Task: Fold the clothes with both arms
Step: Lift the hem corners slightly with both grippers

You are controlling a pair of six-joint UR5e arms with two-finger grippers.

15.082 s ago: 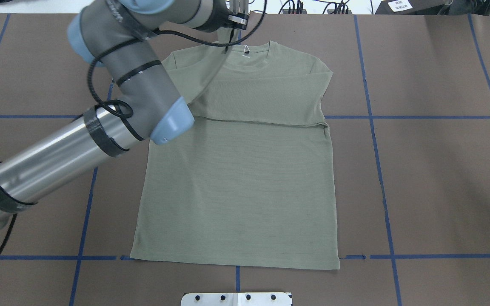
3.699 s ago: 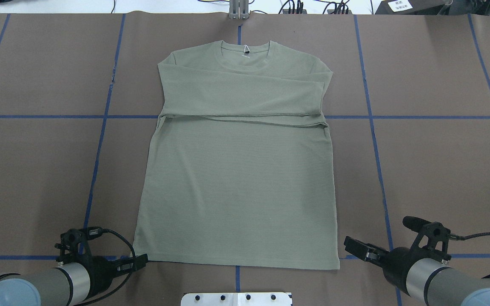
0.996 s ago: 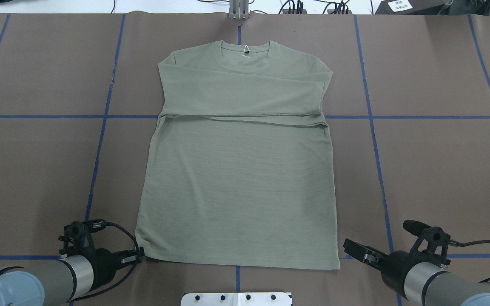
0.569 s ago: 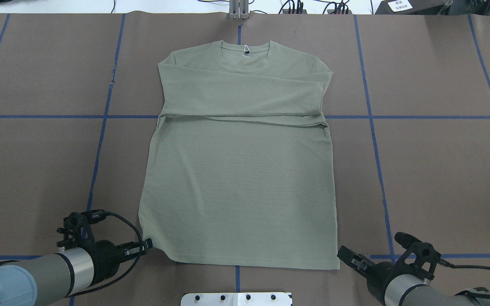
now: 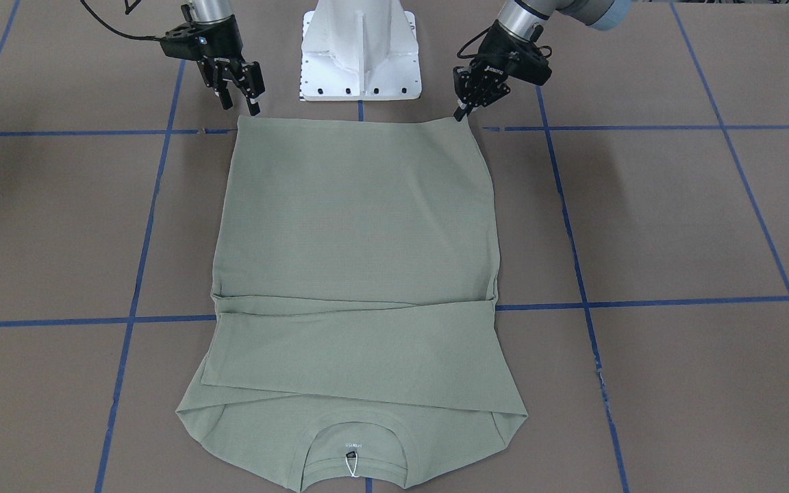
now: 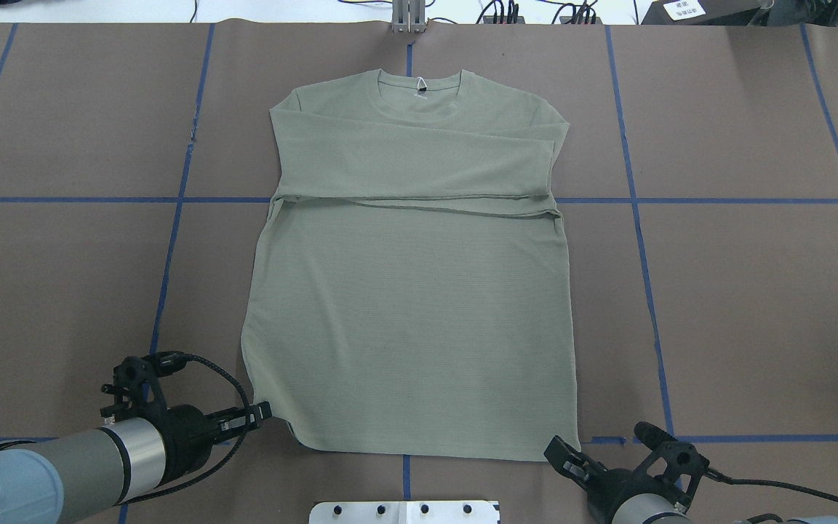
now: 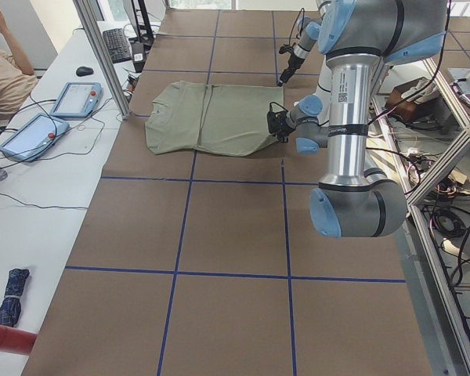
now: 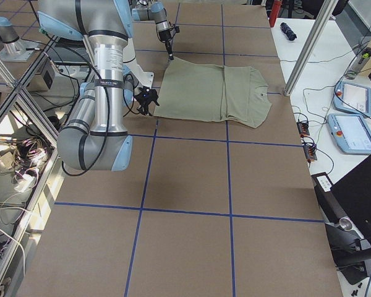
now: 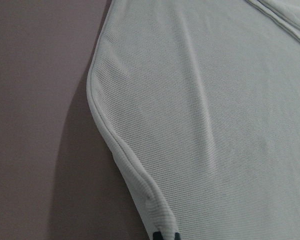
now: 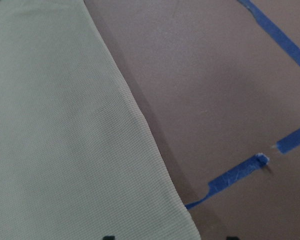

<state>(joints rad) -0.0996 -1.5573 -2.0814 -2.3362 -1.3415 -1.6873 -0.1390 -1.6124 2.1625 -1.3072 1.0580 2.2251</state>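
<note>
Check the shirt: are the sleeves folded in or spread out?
Folded in. Both sleeves lie crossed over the chest of the shirt; the body below lies spread flat, hem not folded up.

This is looking like a robotics lab: a brown paper-covered table [image 6: 753, 291] is carrying a blue tape grid [image 6: 717, 201], silver aluminium frame posts [image 7: 102, 55] are standing at its far edge, and blue-rimmed control tablets [image 7: 77, 99], a black keyboard [image 7: 120, 45] and black cables [image 6: 506, 11] are lying on a white bench [image 7: 31, 180] beyond.
</note>
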